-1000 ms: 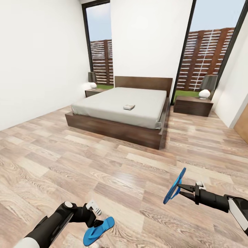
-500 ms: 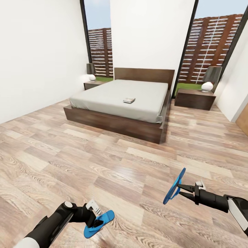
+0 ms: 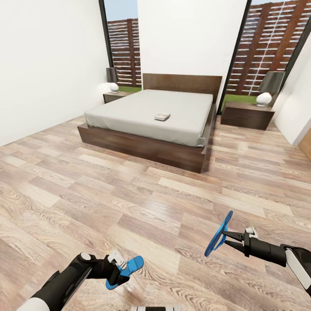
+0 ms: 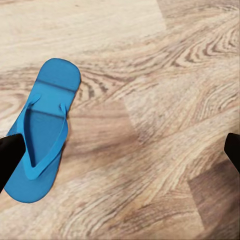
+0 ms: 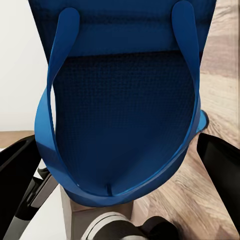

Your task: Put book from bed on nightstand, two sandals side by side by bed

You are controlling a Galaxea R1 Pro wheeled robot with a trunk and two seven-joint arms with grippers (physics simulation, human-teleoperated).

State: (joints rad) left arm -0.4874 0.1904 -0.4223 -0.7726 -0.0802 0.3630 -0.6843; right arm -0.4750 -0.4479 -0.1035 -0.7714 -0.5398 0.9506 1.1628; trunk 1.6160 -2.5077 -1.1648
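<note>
The left gripper (image 3: 115, 264) grasps one blue sandal (image 3: 125, 271) by its edge, sole flat over the floor (image 3: 142, 216). The right gripper (image 3: 226, 239) clenches the other sandal (image 3: 218, 233), held upright on edge. Far beyond both jaws, the book (image 3: 162, 116) lies on the bed (image 3: 147, 114).

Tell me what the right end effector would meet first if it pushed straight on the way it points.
The right end effector already grips a sandal, pointing left across the view and slightly up. Beyond it lies bare floor; the line looks free, though depth is uncertain.
</note>
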